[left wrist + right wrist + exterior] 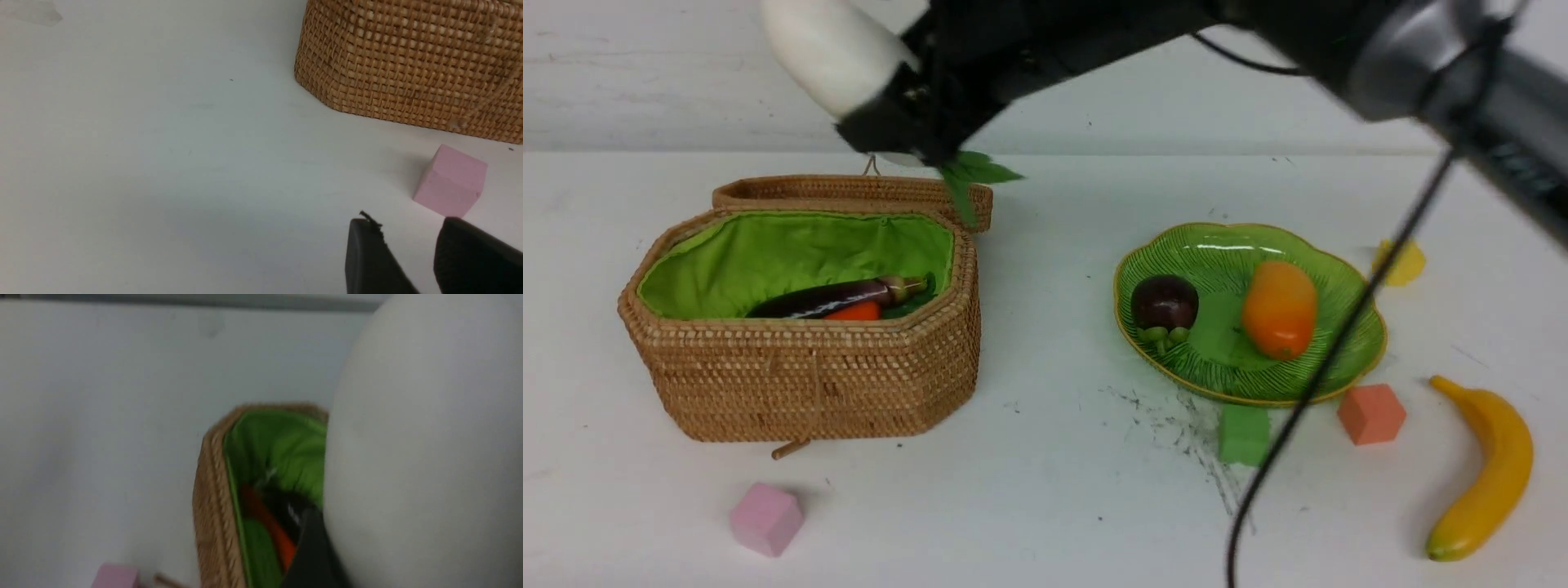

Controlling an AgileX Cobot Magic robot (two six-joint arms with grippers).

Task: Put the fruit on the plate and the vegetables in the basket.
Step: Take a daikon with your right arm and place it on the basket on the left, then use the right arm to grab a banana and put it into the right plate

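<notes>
My right gripper (894, 110) is shut on the white radish (825, 49), held in the air above the back of the open basket (809, 384), its green leaves (976, 175) hanging down. The radish fills the right wrist view (425, 449), with the basket (212, 490) below. In the basket lie the eggplant (837, 296) and the carrot (854, 313). The green plate (1323, 367) holds the mangosteen (1164, 304) and the mango (1280, 309). The banana (1490, 469) lies on the table at the right. My left gripper (408, 253) is open and empty in front of the pink cube. The cucumber is not visible.
Foam cubes lie around: pink (765, 518) in front of the basket, also in the left wrist view (451, 181), green (1244, 434) and orange (1372, 414) in front of the plate, yellow (1401, 263) behind it. The basket lid (849, 192) hangs open at the back.
</notes>
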